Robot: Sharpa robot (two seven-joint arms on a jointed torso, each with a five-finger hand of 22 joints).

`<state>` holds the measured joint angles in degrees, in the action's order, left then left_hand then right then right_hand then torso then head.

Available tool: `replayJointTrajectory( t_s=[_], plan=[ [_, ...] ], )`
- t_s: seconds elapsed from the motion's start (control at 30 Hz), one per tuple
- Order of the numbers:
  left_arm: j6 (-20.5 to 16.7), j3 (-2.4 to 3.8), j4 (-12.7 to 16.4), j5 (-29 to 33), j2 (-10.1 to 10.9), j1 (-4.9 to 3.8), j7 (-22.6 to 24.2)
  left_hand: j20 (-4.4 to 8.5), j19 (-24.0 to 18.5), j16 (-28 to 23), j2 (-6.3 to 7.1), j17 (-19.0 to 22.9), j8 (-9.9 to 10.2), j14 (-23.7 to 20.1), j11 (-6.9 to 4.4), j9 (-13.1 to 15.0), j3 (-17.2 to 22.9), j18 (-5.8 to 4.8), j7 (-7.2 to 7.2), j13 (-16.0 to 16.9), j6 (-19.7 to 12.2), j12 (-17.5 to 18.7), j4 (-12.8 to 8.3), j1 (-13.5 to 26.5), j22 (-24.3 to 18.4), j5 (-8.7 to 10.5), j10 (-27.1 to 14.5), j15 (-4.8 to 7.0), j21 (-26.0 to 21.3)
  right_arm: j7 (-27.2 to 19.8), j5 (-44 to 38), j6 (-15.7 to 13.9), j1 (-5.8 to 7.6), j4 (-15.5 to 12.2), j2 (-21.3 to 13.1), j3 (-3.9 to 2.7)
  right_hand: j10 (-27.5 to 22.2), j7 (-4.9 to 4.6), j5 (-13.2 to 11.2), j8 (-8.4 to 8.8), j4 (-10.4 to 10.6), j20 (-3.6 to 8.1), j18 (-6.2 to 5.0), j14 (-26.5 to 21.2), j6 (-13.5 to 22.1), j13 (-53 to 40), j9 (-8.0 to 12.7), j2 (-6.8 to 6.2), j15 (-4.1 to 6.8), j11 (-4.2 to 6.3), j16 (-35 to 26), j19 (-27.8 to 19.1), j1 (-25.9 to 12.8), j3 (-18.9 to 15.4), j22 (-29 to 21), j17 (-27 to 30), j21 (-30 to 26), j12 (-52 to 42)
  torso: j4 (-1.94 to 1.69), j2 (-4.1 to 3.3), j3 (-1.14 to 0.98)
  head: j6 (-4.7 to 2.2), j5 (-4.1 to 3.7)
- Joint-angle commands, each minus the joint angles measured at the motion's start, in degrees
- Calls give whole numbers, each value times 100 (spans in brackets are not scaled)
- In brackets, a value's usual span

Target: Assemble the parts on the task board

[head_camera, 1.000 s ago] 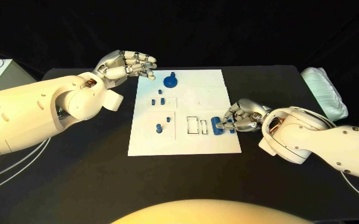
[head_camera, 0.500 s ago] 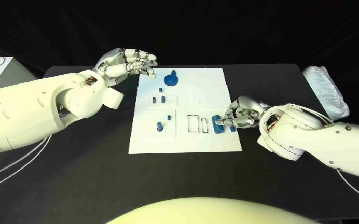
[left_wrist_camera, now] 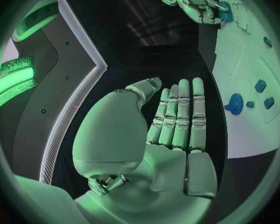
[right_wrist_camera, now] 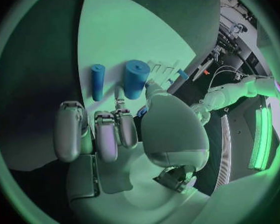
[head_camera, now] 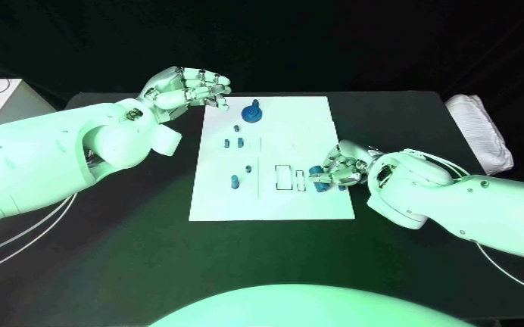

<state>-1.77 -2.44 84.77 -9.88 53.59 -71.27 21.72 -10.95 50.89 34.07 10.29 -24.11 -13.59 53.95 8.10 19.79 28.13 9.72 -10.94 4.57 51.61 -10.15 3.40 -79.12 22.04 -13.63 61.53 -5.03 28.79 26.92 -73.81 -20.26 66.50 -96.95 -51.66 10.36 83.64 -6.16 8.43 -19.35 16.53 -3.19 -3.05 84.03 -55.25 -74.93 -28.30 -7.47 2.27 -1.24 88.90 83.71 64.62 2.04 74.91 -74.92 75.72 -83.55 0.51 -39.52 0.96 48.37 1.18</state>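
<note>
While the left hand (head_camera: 188, 91) hovered empty, fingers loosely curled, beside the task board (head_camera: 273, 206), the right hand (head_camera: 341, 166) touched a blue part (head_camera: 318, 179) at the board's edge; grip uncertain. Small, stiff, probably light, slippery: pinch its sides.

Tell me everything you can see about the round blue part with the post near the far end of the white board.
The round blue part with the post looks like matte plastic: a flat disc base with a short stem at its far rim. It stands upright on the white task board, near its far edge and toward the robot's left side. Nothing touches it except the board. The left hand hovers off the board's edge beside it, holding nothing. Smaller blue pieces lie nearer the robot, apart from it.
</note>
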Motion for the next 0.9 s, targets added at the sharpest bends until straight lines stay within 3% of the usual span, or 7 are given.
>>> replayJointTrajectory(
  t_s=[0.03,0.17,0.2,0.33,0.5,0.73,0.9],
  plan=[
    [142,2,17,30,7,1,49,-6,28,-37,-11,-6,21,9,19,-6,-22,60,-34,6,-10,25,21,50,-9,1,-6,-35,-27,85,-252,378,-50,67,58,12,3,42,14,-18,-2,11,33,550,13,-608,29,29,46,-5,30,338,57,-42,891,-1299,6,34,8,2,-3,33,36],
    [153,2,19,30,16,1,36,-9,33,-42,-15,-14,21,6,18,-5,-25,61,-33,8,-6,25,35,61,-21,0,-6,-36,-45,105,-429,635,-81,104,121,18,1,50,12,-48,-27,10,32,553,2,-613,26,18,51,2,34,334,289,-88,898,-1313,3,54,6,8,-1,44,36],
    [156,2,20,30,18,1,33,-9,33,-42,-15,-14,21,6,18,-5,-25,61,-33,8,-6,25,35,61,-21,0,-6,-36,-45,110,-479,698,-90,104,134,21,-2,49,-131,-58,-42,10,31,554,6,-614,29,-13,51,4,35,332,489,-51,902,-1318,0,70,4,8,2,43,33],
    [164,2,22,30,27,1,28,-9,35,-43,-18,-17,20,6,17,-5,-23,62,-32,9,-5,25,37,59,-25,-2,-5,-36,-50,120,-589,716,-106,87,148,26,-2,54,-82,-79,-113,11,32,556,-10,-623,42,-93,56,10,39,331,916,148,912,-1331,1,93,8,12,0,50,39],
    [173,2,23,30,33,1,18,-9,35,-43,-18,-17,20,6,17,-5,-23,62,-32,9,-5,25,37,59,-25,-2,-5,-36,-50,112,-488,395,-115,40,136,29,29,101,392,-120,-85,36,35,559,-144,-668,91,-118,88,52,43,340,1224,543,935,-1343,23,100,15,11,2,34,30],
    [183,2,13,30,30,1,6,-9,35,-43,-18,-17,20,6,17,-5,-23,62,-32,9,-5,25,37,59,-25,-2,-5,-36,-50,85,70,-170,-94,-126,54,19,63,172,870,-200,-13,89,44,565,-275,-699,116,-193,146,117,51,357,1161,890,965,-1368,64,111,10,11,4,12,19],
    [187,2,8,30,24,1,3,-10,39,-47,-23,-21,19,3,17,-5,-21,63,-31,10,-2,26,39,57,-32,-4,-6,-36,-60,71,463,-420,29,-268,6,-2,87,214,1128,-273,-19,119,46,569,-339,-727,110,-264,178,155,57,362,1091,1125,977,-1382,75,110,10,8,3,4,12]
  ],
)
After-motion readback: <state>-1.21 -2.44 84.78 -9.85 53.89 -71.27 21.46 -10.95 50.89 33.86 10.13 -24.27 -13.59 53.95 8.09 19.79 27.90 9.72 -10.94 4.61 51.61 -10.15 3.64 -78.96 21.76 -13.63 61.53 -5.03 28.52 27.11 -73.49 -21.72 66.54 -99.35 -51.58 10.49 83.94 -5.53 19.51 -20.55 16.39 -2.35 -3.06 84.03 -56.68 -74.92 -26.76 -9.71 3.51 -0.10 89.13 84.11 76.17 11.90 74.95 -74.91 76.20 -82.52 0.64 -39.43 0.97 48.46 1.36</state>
